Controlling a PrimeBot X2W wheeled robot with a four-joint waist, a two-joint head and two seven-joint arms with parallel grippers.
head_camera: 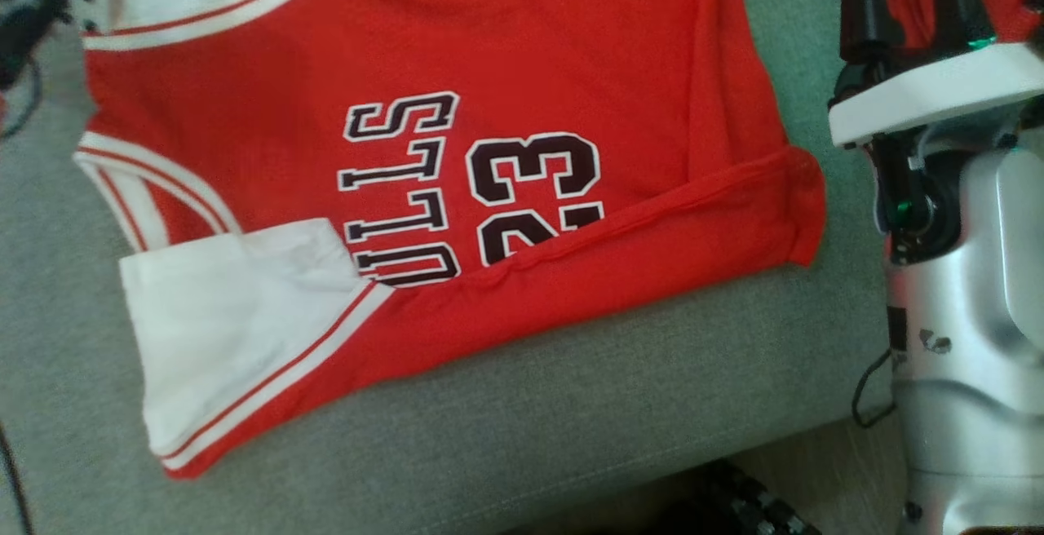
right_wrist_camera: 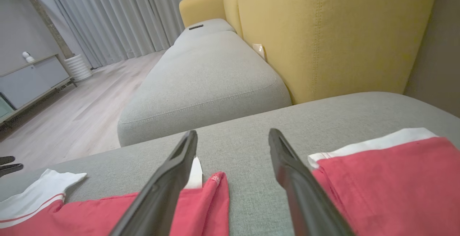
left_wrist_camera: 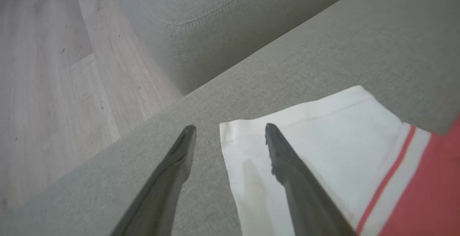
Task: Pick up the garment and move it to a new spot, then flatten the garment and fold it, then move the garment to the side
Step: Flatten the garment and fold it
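Observation:
The garment (head_camera: 457, 152) is a red jersey with white sleeves and dark "BULLS 23" lettering, spread on the grey sofa cushion (head_camera: 571, 404). Its near edge is folded over part of the lettering. My left gripper (left_wrist_camera: 230, 128) hangs open over the corner of a white sleeve (left_wrist_camera: 323, 139); one finger is above the sleeve, the other above bare cushion. My right gripper (right_wrist_camera: 233, 135) is open above a strip of bare cushion with red fabric (right_wrist_camera: 388, 185) on both sides. Its dark fingers (head_camera: 866, 5) rise at the head view's top right, above the silver forearm (head_camera: 971, 315).
The cushion's front edge (head_camera: 652, 470) drops to a wooden floor (left_wrist_camera: 43, 85). A second grey cushion (right_wrist_camera: 208, 81) and a yellow backrest (right_wrist_camera: 323, 38) lie beyond the garment. Dark hardware with a cable (head_camera: 24, 13) sits at the head view's top left.

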